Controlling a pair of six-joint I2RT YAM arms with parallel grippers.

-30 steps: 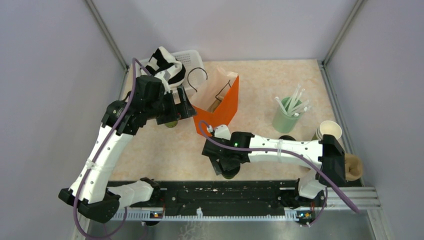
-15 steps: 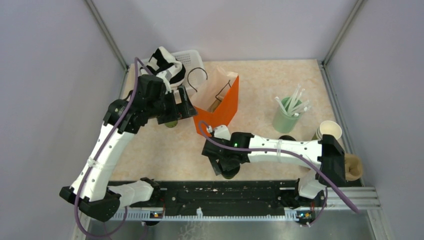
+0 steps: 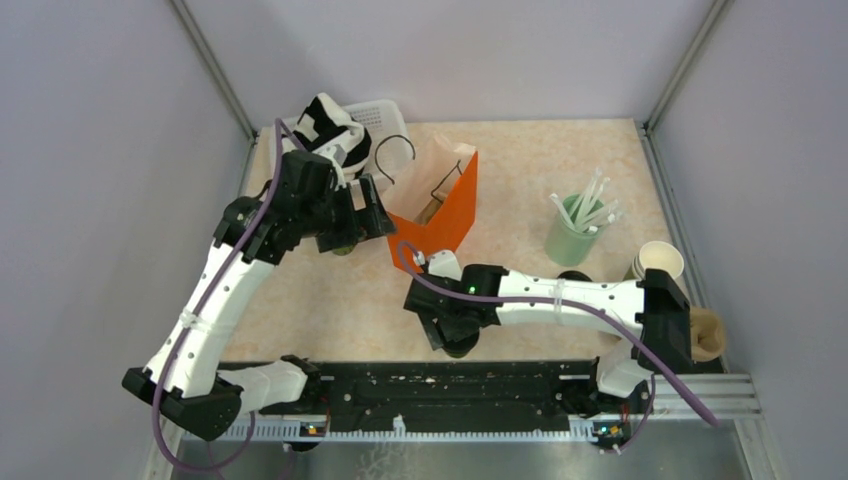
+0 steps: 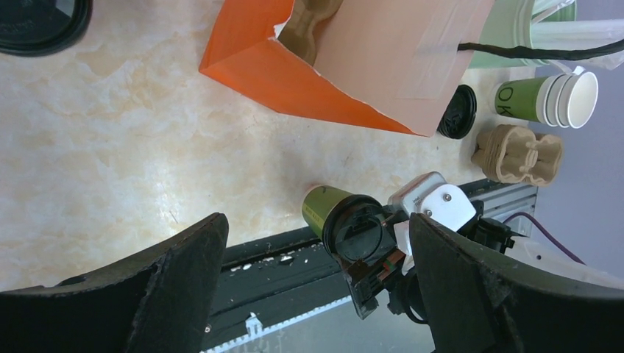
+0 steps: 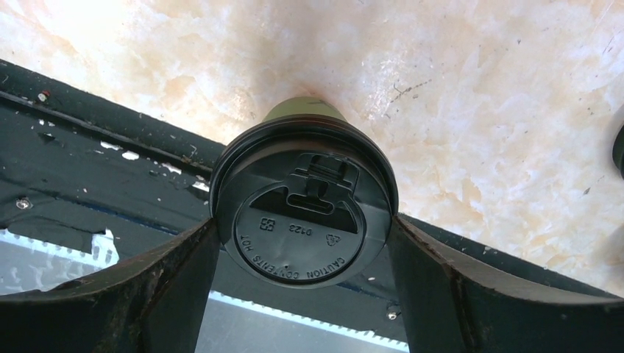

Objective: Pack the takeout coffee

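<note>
Item 1: lidded green cup (image 4: 344, 222), upright near the worktop's (image 3: 320, 300) front edge. The right tool (image 5: 302, 224) is closing on its lid rim (presumably to carry it to the orange bag (image 3: 440, 215)).
Item 2: second cup (image 3: 342, 246), just beside the bag. The left tool (image 4: 316, 220) is spread wide and empty nearby, likely ready to grasp.

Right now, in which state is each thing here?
Left tool: open, empty.
Right tool: closing on lidded cup.
Other cup: lidded, not gripped.
Orange bag: open, upright, carrier inside.
Stacked cups: unlidded.
Loose lid: on no cup.
Tumbler: upright, holding straws.
</note>
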